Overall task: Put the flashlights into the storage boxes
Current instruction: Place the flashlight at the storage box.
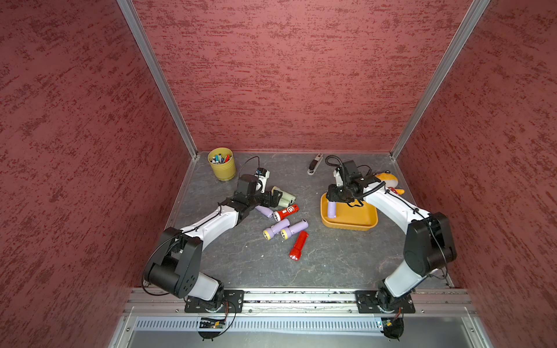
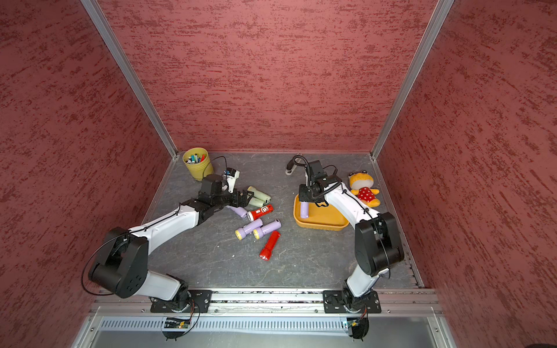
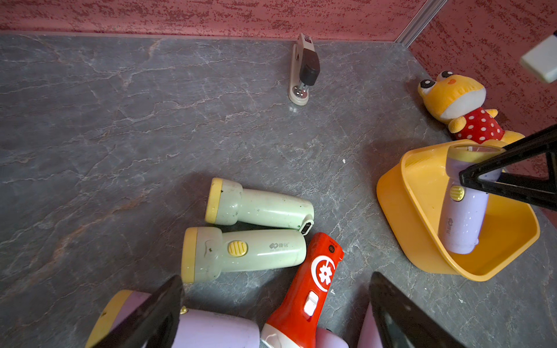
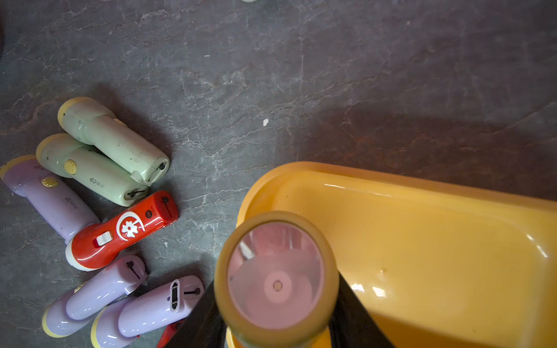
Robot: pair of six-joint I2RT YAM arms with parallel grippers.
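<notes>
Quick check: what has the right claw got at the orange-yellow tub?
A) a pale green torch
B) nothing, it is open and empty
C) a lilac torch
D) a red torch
C: the right claw is closed on a lilac plastic flashlight with a pale yellow head, held upright with its tail down inside the shallow orange-yellow plastic tub.

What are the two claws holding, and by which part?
The right gripper pinches a lilac flashlight just below its head, upright in the tub. The left gripper is open, holding nothing.
</notes>
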